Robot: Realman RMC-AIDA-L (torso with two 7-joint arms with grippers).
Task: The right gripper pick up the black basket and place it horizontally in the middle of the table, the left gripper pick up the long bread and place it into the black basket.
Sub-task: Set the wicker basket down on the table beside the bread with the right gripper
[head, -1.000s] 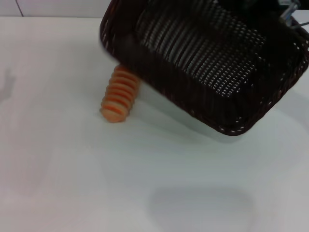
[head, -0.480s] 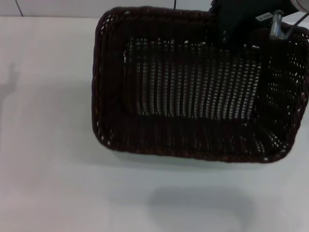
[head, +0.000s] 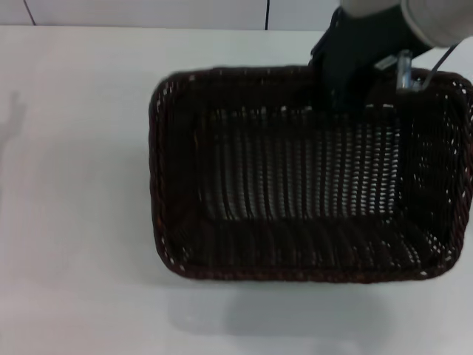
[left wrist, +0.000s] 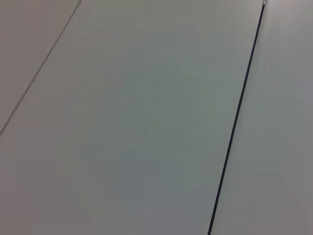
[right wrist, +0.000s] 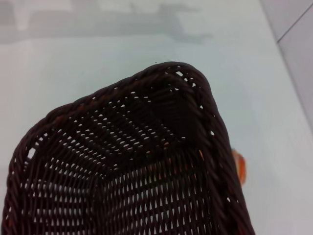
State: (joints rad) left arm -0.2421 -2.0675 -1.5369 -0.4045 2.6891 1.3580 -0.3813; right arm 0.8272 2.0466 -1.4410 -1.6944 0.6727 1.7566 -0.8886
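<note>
Nearest the robot's body, a bare stretch of the white table (head: 81,222) is showing, with a soft grey shadow lying along the basket's near side. Just beyond that, the black basket (head: 295,244) is being held open side up, its long sides running across the robot's front from about the middle of the table out toward the robot's right. Its base is being held clear of the surface. Its braided rim and openwork walls are showing clearly, and light is coming through the ribbed floor.

At the basket's far long wall, toward the robot's right, the right gripper (head: 341,92) is reaching down from above, its black body meeting the rim. It is gripping that wall, the fingertips clamped.

In the right wrist view, one rounded corner of the basket (right wrist: 161,127) is filling the picture, and a small sliver of the long bread (right wrist: 239,166) is peeking out on the table just outside the basket's wall.

The left gripper is out of sight; its wrist camera is seeing only pale flat panels (left wrist: 137,122) and a dark seam (left wrist: 234,122).
</note>
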